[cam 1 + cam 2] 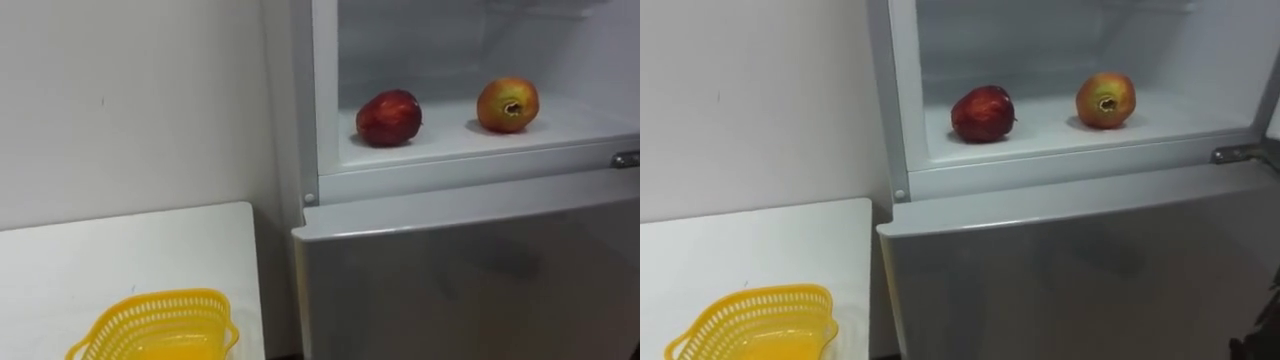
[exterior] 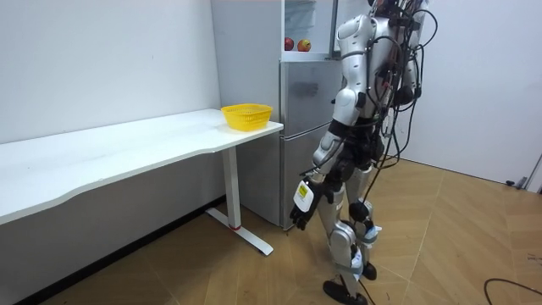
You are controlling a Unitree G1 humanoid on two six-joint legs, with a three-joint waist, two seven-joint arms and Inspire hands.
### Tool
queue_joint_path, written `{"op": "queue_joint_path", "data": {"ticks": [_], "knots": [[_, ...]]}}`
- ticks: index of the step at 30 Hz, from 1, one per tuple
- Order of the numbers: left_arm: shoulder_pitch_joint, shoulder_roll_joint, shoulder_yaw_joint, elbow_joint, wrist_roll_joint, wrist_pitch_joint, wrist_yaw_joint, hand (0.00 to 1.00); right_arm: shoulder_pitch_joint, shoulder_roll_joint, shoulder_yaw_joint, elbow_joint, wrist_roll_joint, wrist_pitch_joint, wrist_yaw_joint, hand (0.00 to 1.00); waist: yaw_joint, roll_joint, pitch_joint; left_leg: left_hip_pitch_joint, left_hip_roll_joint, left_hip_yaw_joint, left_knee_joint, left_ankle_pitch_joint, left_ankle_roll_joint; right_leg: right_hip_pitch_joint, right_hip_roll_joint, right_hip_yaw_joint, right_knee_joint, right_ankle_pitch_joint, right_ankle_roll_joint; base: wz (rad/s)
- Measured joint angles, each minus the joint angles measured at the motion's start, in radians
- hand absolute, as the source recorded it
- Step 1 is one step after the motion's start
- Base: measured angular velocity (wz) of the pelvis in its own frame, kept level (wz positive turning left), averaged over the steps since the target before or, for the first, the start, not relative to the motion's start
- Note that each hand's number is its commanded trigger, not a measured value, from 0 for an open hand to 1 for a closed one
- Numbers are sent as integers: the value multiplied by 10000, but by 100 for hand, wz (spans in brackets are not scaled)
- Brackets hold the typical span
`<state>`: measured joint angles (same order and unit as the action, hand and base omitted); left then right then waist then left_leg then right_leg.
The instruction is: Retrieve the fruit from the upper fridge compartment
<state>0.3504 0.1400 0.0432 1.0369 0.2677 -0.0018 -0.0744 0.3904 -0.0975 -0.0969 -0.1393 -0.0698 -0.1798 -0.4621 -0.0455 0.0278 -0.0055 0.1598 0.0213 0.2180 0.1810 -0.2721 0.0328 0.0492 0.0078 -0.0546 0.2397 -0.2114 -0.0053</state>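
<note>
- Red apple (image 1: 389, 118) on the shelf of the open upper fridge (image 1: 440, 142), left of an orange-red fruit (image 1: 507, 104) and apart from it.
- Left hand (image 2: 302, 213) hanging low by the thigh, well below both fruits and touching neither; apart or together, cannot tell.
- Yellow basket (image 1: 155, 325) on the white table (image 1: 120, 250), left of the fridge.

Two red apples (image 1: 389, 118) (image 1: 507, 104) sit apart on the open upper fridge's shelf (image 1: 450, 140), with a yellow basket (image 1: 155, 328) on the white table (image 1: 80, 260) beside it.
</note>
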Motion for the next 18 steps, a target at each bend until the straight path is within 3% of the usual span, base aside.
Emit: {"op": "queue_joint_path", "data": {"ticks": [4,5,8,13,16,18], "knots": [[-329,-24,-97,489,6,-16,-162,0,-297,-156,60,-991,-839,-338,-379,0,26,104,25,-41,-9,-14,-163,-3,-5,-173,22,-16,21,17,-1,-1],[-414,-29,-98,483,7,-31,-167,0,-371,-158,119,-1281,-956,-426,-462,0,98,132,-36,-103,-11,-15,-154,0,-7,-242,35,0,34,58,-8,-7],[-564,-14,-153,722,3,-93,-167,0,-678,-172,471,-1945,-1476,-461,-602,0,267,135,-66,-234,-39,-4,-109,19,-27,-321,54,26,162,100,-24,-5],[-694,38,-316,883,-29,-219,-160,0,-1289,-339,1084,-2547,-2505,-623,-861,0,519,32,-13,-261,-11,15,12,25,-37,-305,73,32,140,110,-41,0],[-730,140,-445,934,-47,-362,-150,0,-1718,-412,1279,-2591,-2532,-818,-990,0,595,-39,-36,-228,18,-16,21,34,-53,-253,100,-14,-3,160,-77,4],[-829,174,-496,1169,-47,-442,-151,0,-1915,-571,1282,-2592,-2490,-913,-1017,0,651,-91,-4,-179,26,-33,21,41,-65,-139,106,-36,-40,171,-81,5]]}}
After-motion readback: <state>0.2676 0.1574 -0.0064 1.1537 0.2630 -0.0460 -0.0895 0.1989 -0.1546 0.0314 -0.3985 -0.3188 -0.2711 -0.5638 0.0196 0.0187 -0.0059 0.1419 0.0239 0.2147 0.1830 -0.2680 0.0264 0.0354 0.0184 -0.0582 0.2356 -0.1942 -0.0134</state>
